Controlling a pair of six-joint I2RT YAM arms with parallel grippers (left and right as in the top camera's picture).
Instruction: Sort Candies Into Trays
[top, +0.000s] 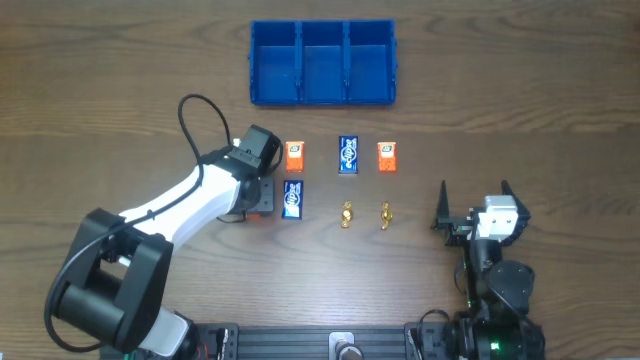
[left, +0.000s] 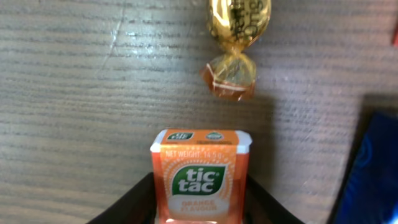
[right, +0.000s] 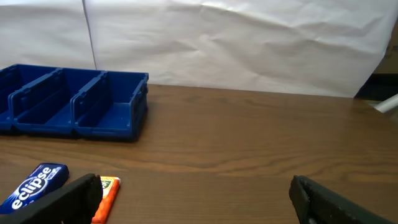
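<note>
My left gripper (top: 262, 197) is shut on an orange mint box (left: 200, 180), its dark fingers (left: 134, 205) pressing both sides just above the table. A gold-wrapped candy (left: 233, 43) lies just beyond that box, and a blue gum pack (left: 373, 168) lies beside it. Another orange box (top: 294, 154), a blue pack (top: 348, 155) and a third orange box (top: 387, 156) lie in a row below the blue three-compartment tray (top: 322, 92). A blue pack (top: 293, 199) and two gold candies (top: 347, 214) (top: 385, 212) lie nearer. My right gripper (top: 473, 200) stands open near its base.
The tray (right: 74, 93) sits at the far middle of the wooden table, with a white sheet behind it. In the right wrist view a blue gum pack (right: 34, 183) and an orange box (right: 107, 190) lie near the gripper's finger (right: 68, 199).
</note>
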